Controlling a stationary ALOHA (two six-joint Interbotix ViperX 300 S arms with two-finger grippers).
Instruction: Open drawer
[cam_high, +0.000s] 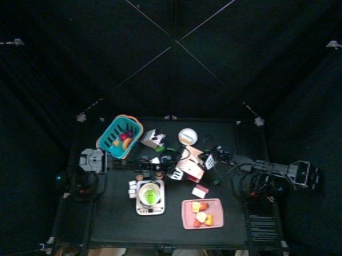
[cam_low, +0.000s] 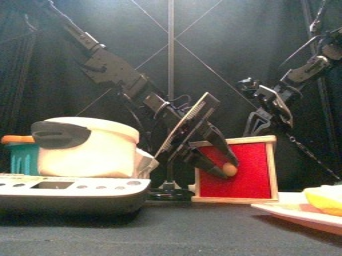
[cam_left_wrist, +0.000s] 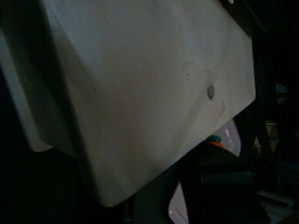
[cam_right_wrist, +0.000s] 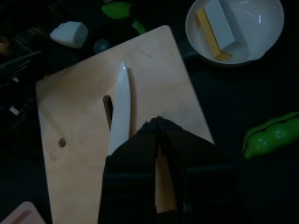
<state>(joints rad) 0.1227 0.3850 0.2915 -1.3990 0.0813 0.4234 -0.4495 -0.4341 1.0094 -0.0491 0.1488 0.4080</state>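
The drawer (cam_high: 198, 161) is a tan wooden box with a red front at the table's middle. In the front view its red face (cam_low: 238, 168) stands right of centre, with a dark panel leaning up to its left. That panel is part of my left gripper (cam_low: 198, 128), whose fingers are at the knob on the red face, and the drawer's pale wooden top (cam_left_wrist: 140, 96) with a small dark spot fills the left wrist view. My right gripper (cam_right_wrist: 158, 131) has its jaws together, tip on a tan drawer panel (cam_right_wrist: 93, 105) beside a white pointed piece. It hangs above the drawer's right side (cam_low: 263, 112).
A teal basket (cam_high: 123, 136) stands at the back left. A white pot (cam_low: 83, 146) sits on a toy stove at the front left. A pink plate of fruit (cam_high: 202, 212) is at the front right. A white bowl (cam_right_wrist: 236, 26) and a green pea pod (cam_right_wrist: 271, 133) lie near the drawer.
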